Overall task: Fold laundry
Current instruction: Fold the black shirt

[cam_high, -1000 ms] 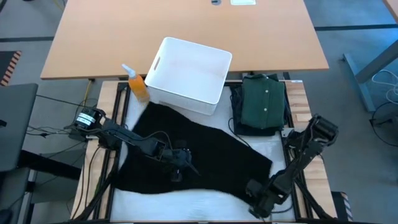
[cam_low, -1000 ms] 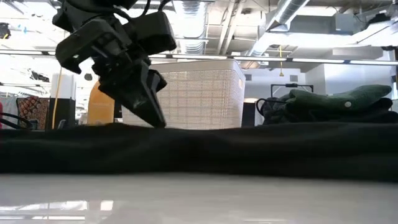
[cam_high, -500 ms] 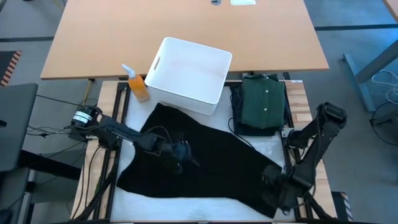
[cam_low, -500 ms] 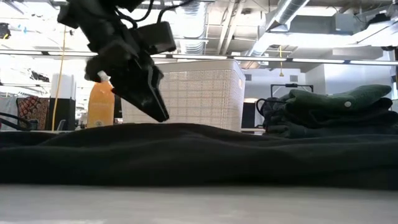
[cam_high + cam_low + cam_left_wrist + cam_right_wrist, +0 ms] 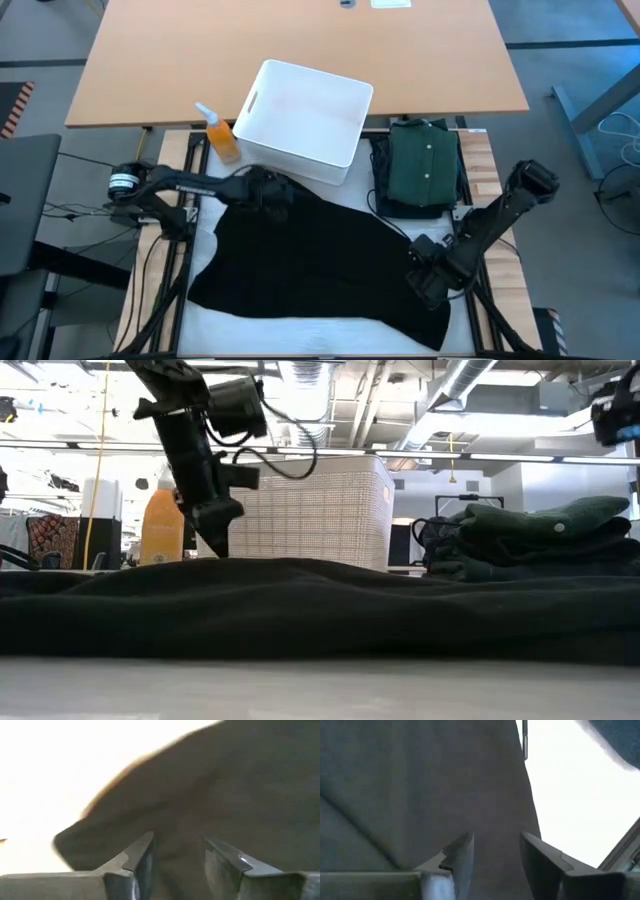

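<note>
I see a black garment spread flat across the white work surface, covering most of it, with one corner reaching up toward the white plastic bin and the opposite corner at the near right edge. My left gripper sits over the far corner of this garment, just in front of the bin; in the low view it hangs point-down with its tips at the cloth's top surface. The left wrist view shows its two fingers parted with a gap between them and dark fabric below, nothing clamped. My right gripper is positioned at the garment's right edge, near the near right corner. The right wrist view shows its fingers likewise apart, over the cloth's straight edge where it meets the white surface, holding nothing. A dark green buttoned shirt lies folded on top of other dark clothing at the far right of the table, beside the bin; in the low view this stack stands higher than the spread garment. An orange spray bottle stands just to the left of the bin.
</note>
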Controlling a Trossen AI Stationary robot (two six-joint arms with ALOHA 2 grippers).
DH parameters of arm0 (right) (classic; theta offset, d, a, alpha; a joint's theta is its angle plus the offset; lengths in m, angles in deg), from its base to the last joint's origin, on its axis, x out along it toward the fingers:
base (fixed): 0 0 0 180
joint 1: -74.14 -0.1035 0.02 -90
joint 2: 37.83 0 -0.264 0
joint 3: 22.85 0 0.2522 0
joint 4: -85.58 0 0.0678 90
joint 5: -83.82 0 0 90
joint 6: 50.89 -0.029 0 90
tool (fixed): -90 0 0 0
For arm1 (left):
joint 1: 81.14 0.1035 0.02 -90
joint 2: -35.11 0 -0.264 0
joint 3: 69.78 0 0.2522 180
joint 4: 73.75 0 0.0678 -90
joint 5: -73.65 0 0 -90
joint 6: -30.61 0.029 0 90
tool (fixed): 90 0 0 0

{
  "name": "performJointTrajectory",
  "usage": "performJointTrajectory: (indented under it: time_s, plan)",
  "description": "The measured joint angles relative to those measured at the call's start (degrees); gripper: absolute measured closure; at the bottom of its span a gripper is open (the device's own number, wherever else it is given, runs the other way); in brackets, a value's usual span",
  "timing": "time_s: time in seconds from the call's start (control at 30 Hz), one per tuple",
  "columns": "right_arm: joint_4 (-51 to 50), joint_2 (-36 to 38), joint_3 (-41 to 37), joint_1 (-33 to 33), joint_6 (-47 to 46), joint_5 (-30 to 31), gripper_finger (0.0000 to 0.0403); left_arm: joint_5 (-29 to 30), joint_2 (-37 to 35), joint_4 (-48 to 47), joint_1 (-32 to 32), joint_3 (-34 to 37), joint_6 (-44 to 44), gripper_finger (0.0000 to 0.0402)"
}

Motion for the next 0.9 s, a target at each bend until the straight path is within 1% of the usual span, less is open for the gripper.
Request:
performJointTrajectory:
  time_s: [0.1, 0.17, 0.33, 0.43, 0.57, 0.63, 0.7, 0.77, 0.83, 0.9]
  plan:
    - [3.7, 1.9, -3.4, 0.7, 1.3, 0.0, 0.0198, 6.2, -0.3, -4.5, 4.5, 0.0, -6.2, 0.0237]
    - [6.9, 3.4, -5.4, 0.7, 1.5, 0.1, 0.0191, 7.1, -0.5, -7.1, 7.1, 0.0, -8.5, 0.0219]
    - [14.0, 6.3, -10.5, -0.1, 1.8, 0.1, 0.0181, 5.5, -0.5, -4.7, 11.7, 2.5, -6.7, 0.0174]
    - [15.5, 7.6, -12.6, -0.7, 1.8, 0.1, 0.0181, 5.4, -0.5, -2.9, 14.4, 4.8, -6.7, 0.0151]
    - [16.0, 8.8, -14.0, -1.1, 1.8, 0.1, 0.0181, 0.7, -0.5, 5.0, 17.2, 8.4, -4.4, 0.0131]
    - [15.8, 9.3, -14.6, -1.1, 1.8, 0.0, 0.0181, -3.8, -0.5, 9.4, 19.1, 10.5, -2.2, 0.0130]
    - [15.4, 10.0, -15.0, -1.1, 1.8, 0.0, 0.0181, -9.7, -0.7, 14.0, 21.2, 12.3, -0.3, 0.0132]
    - [14.1, 10.4, -15.3, -1.1, 0.6, 0.0, 0.0181, -13.9, -0.6, 15.8, 22.8, 13.6, 1.0, 0.0144]
    - [10.9, 10.8, -15.3, -1.1, -1.8, 0.0, 0.0182, -15.7, -0.7, 16.1, 23.7, 14.5, 1.9, 0.0169]
    - [7.2, 10.9, -15.3, -1.1, -5.1, 0.2, 0.0183, -16.3, -0.8, 15.8, 23.9, 15.3, 2.9, 0.0210]
